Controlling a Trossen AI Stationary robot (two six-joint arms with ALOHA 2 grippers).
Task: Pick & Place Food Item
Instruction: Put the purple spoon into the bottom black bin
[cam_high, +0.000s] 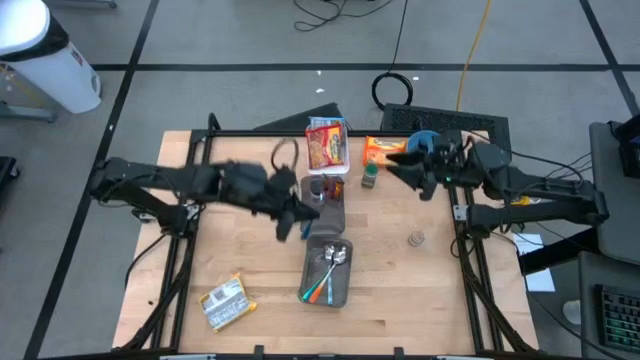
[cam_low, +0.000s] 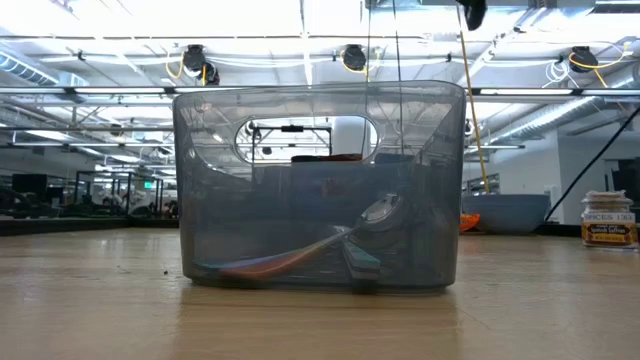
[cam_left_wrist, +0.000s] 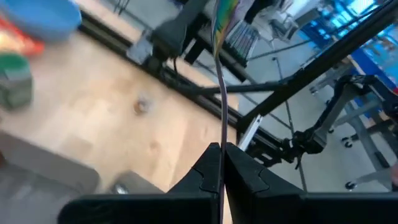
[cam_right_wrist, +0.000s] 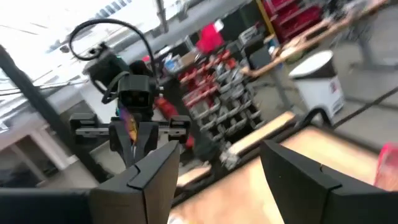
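My left gripper hangs above the table's middle, beside two grey bins, and is shut on a thin colourful utensil that shows edge-on in the left wrist view. The right wrist view shows the same utensil between the left fingers. My right gripper is open and empty, raised over the table's far right, near a green-lidded jar; its fingers stand wide apart in the right wrist view. My left gripper pinches the thin utensil's end between its two shut fingers. The utensil runs straight out beyond the fingertips, its flat faces against the fingers, and its colourful far end is free. It is lifted clear of the table.
A grey bin with a spoon and coloured utensils stands at the middle front and fills the low view. A second bin, a noodle packet, an orange packet, a blue bowl, a small jar and a yellow packet lie around.
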